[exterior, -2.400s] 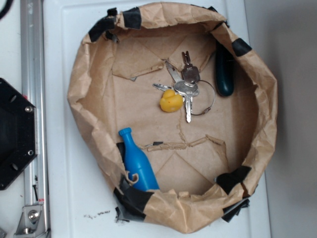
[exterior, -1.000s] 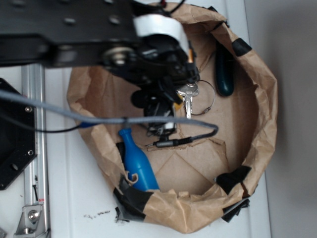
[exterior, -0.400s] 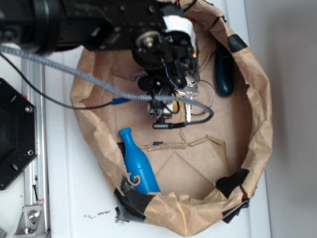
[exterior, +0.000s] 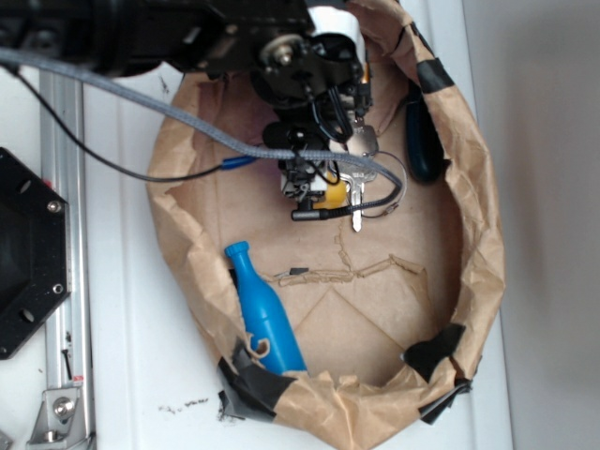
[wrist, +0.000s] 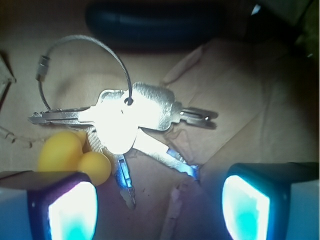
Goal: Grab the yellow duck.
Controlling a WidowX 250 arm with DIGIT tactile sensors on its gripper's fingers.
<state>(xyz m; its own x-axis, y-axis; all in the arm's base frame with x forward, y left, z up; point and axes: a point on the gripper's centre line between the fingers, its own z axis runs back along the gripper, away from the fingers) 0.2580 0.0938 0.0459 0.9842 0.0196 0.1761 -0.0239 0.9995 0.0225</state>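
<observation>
From my wrist view I can see what the exterior view hides: the gripper (wrist: 159, 202) stands wide open with nothing between its two fingers (wrist: 62, 207), and the yellow duck (wrist: 74, 157) sits just off the inner edge of one finger, not between them. The duck touches the bunch of keys (wrist: 127, 122), tucked under the key heads on the side away from the wire ring (wrist: 82, 65).

The exterior view gives me the surroundings instead. There the duck (exterior: 330, 195) shows only as a sliver of yellow below the arm's black hardware, against the keys (exterior: 356, 173). Everything lies inside one brown paper bin (exterior: 483, 272) with crumpled, black-taped walls. The paper floor on the side of the keys toward the blue bottle (exterior: 263, 311) is bare; the dark green object (exterior: 420, 141) lies beyond the keys against the wall.

I count one duck, one bottle, one dark object, and at least three keys on one ring.
</observation>
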